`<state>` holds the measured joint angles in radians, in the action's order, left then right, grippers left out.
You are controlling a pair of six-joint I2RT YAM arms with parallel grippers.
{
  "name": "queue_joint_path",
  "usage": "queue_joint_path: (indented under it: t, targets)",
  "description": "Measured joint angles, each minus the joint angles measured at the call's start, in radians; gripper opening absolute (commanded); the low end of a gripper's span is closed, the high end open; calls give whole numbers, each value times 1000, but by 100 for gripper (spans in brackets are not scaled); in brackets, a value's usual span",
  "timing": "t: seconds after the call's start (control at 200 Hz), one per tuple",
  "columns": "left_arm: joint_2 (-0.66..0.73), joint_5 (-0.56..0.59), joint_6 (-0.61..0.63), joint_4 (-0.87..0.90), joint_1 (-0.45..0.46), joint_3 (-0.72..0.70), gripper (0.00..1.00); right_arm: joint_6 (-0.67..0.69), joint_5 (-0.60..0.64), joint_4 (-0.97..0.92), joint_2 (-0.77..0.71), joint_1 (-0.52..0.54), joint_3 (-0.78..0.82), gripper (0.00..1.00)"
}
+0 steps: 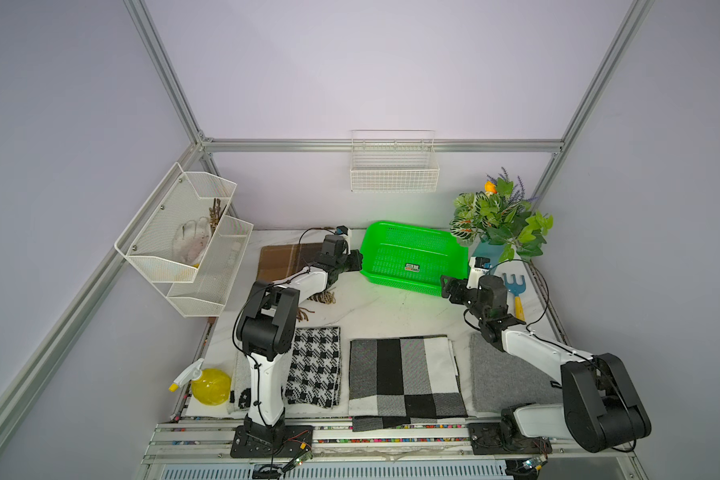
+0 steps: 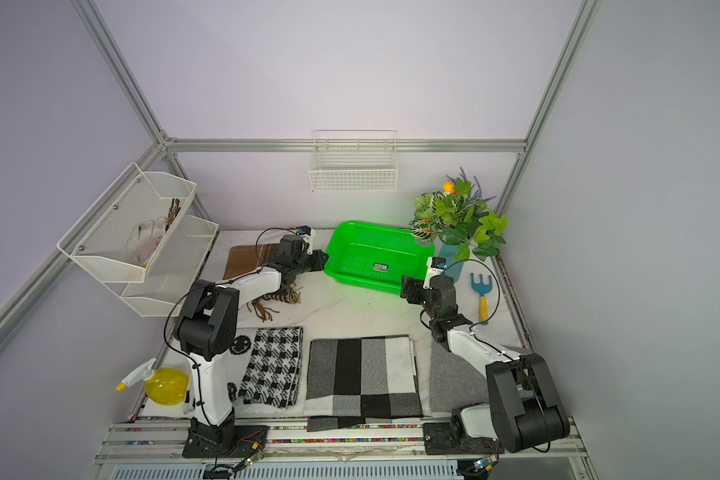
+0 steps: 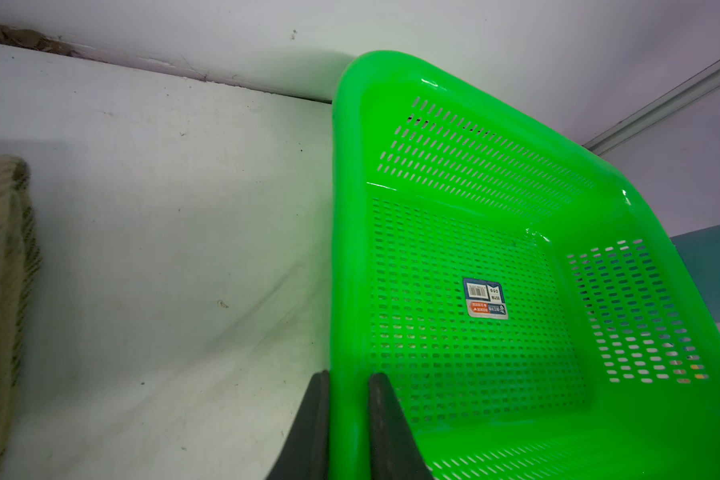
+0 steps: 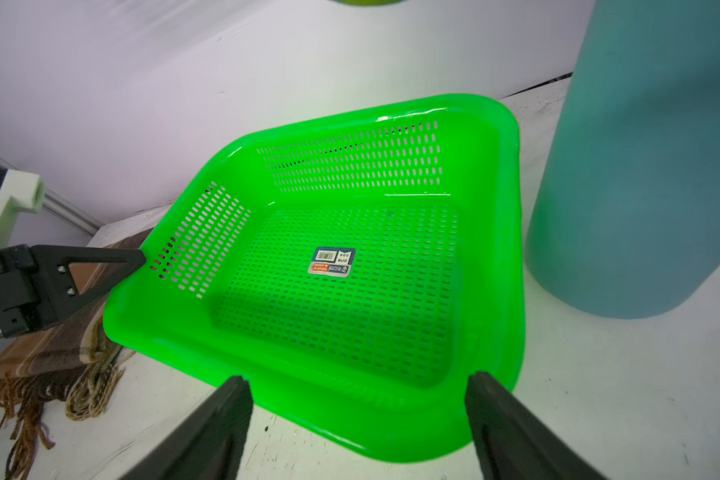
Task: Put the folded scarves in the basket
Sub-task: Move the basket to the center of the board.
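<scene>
The bright green basket (image 1: pixel 391 283) (image 2: pixel 360 284) stands at the back middle of the table, with only a sticker inside. My left gripper (image 1: pixel 358 260) (image 2: pixel 322 258) (image 3: pixel 348 376) is shut on the basket's (image 3: pixel 454 166) left rim, one finger inside the wall and one outside. My right gripper (image 1: pixel 444 286) (image 2: pixel 404 286) (image 4: pixel 358 378) stands open at the basket's (image 4: pixel 350 166) near right corner, not touching it. A folded brown plaid scarf (image 1: pixel 281 257) (image 2: pixel 244 262) (image 4: pixel 51 345) with fringe lies left of the basket, partly under my left arm.
Along the front lie a houndstooth scarf (image 1: pixel 314 365), a black, grey and white checked one (image 1: pixel 404 374) and a grey one (image 1: pixel 504 374). A teal vase (image 4: pixel 641 166) with a plant (image 1: pixel 499 220) and a blue rake (image 1: pixel 515 291) stand right of the basket. A yellow spray bottle (image 1: pixel 208 384) sits front left.
</scene>
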<state>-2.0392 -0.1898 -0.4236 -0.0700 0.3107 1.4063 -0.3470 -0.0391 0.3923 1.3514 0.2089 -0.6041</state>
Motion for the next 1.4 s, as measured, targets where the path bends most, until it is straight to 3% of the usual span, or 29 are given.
queue_joint_path:
  t: [0.15,0.345,0.795,0.84,0.98,1.06,1.295,1.4]
  targets:
    - [34,14,-1,44,0,-22,7,0,4,-3,-6,9,1,86]
    - [144,53,0,72,0,-146,3,1,40,-30,0,19,-1,86]
    - [359,94,8,84,-35,-390,3,35,144,-129,98,65,-98,85]
    - [363,94,8,79,-36,-398,6,40,151,-142,110,70,-111,84]
    - [377,95,13,66,-36,-417,28,47,153,-166,127,74,-131,83]
    - [379,98,22,76,-36,-418,30,49,154,-178,128,74,-132,84]
    - [454,121,47,105,-37,-433,51,49,154,-216,66,76,-130,85]
    - [530,123,49,124,-39,-463,52,48,147,-234,5,79,-113,84]
